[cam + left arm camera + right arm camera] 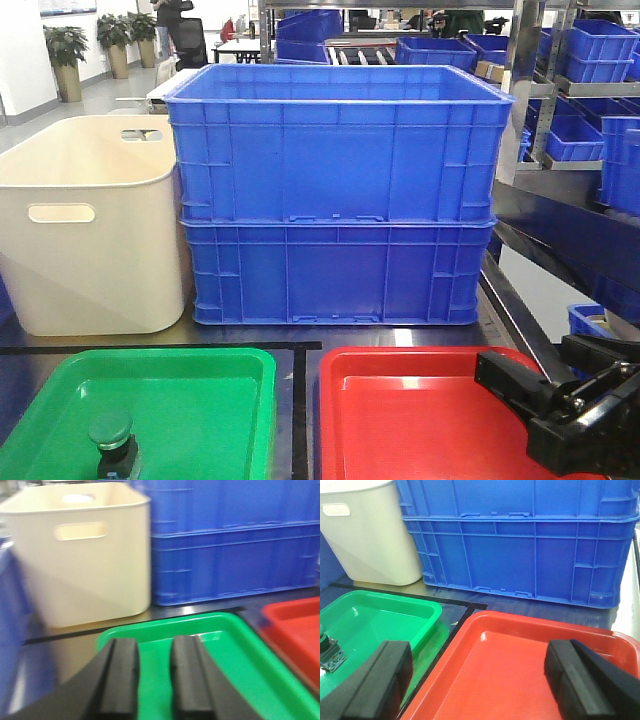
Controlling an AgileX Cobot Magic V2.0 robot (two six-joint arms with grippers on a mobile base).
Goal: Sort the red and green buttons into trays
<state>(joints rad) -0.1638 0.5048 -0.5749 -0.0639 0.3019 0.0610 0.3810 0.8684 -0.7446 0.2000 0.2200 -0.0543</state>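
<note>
The right gripper hangs low over the red tray, and its two black fingers stand wide apart with nothing between them; in the front view only a part of this gripper is seen, entering from the right edge above the tray's right side. The left gripper points forward over the green tray, its fingers parallel with a narrow gap between them and nothing held there. This view is blurred and the fingers are cut off by the lower edge. The green button stands upright inside the green tray, at its near left part; from the right fingers it is far to the left, half cut by the picture's edge. A red button is not visible in any view. Beyond both pairs of fingers, on the desk, stand two stacked blue crates and a cream tub.
</note>
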